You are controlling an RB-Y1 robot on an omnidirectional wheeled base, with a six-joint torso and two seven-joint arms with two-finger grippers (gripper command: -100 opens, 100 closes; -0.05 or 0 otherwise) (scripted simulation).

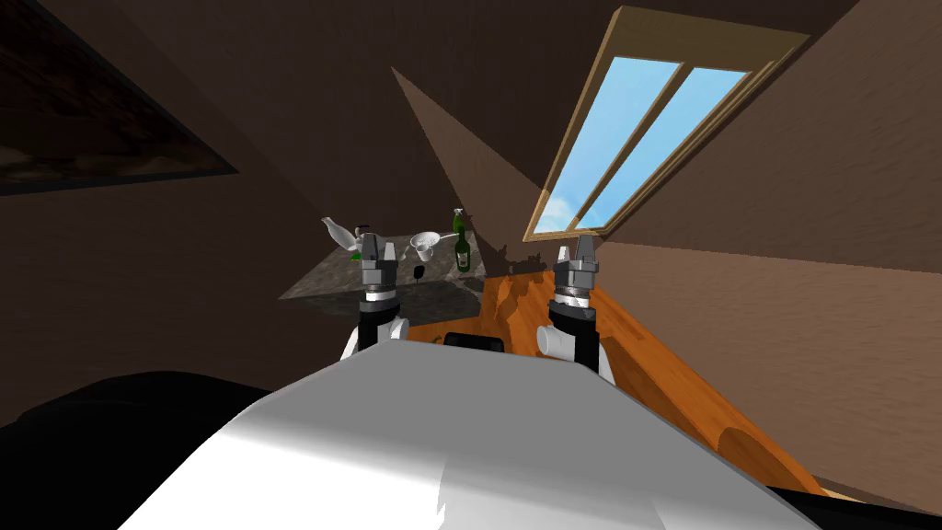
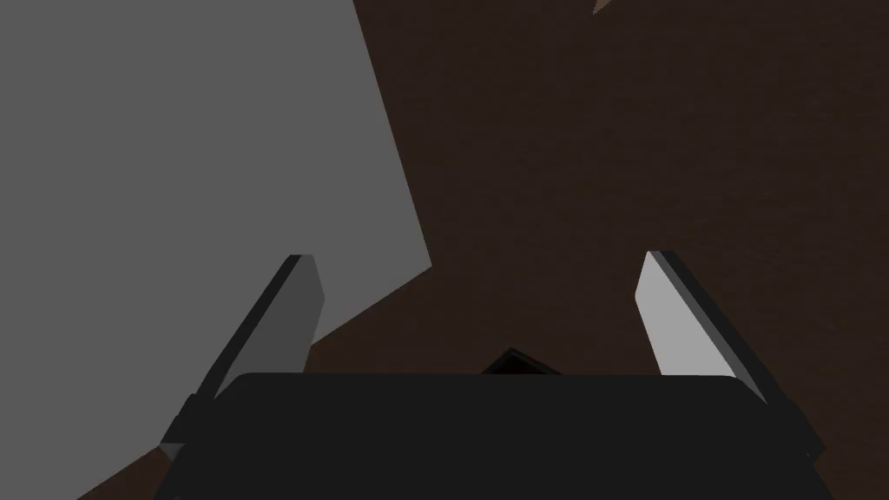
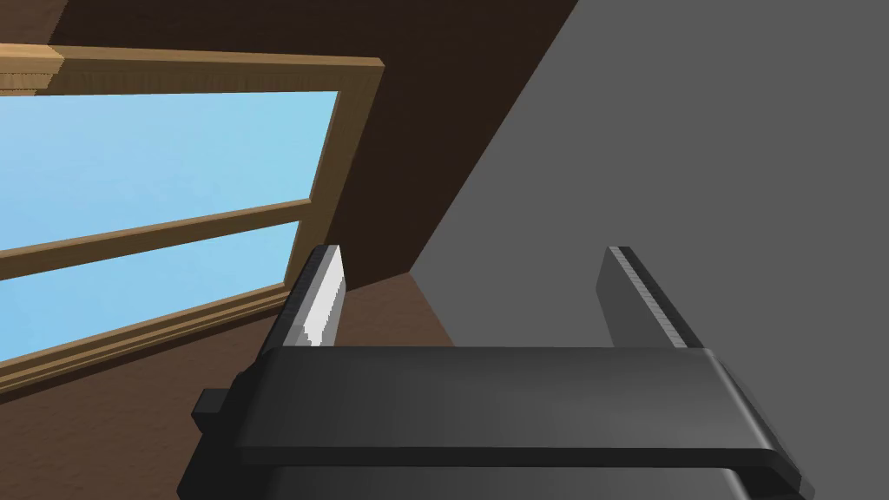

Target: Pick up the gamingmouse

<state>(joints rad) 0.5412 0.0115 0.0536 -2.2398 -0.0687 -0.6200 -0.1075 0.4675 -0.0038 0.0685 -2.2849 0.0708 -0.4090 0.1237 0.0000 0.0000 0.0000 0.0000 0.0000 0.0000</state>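
Observation:
A small dark object [image 1: 419, 272], apparently the gaming mouse, lies on a speckled grey tabletop [image 1: 317, 279] ahead of me. My left gripper [image 1: 373, 243] is raised upright in front of the table's near left part, a little left of the mouse and apart from it. In the left wrist view its fingers [image 2: 299, 304] stand wide apart, so the left gripper [image 2: 476, 299] is open and holds nothing. My right gripper [image 1: 585, 245] is raised over an orange wooden surface [image 1: 644, 368], well right of the mouse. The right gripper [image 3: 473, 295] is open too, with nothing between its fingers [image 3: 323, 295].
Behind the mouse on the tabletop stand a white bowl [image 1: 424, 243], a green bottle [image 1: 463, 255], a slim spray bottle [image 1: 457, 221] and a tilted white bottle [image 1: 338, 231]. Dark brown walls close in behind, and a wood-framed window [image 1: 635, 138] lies to the right.

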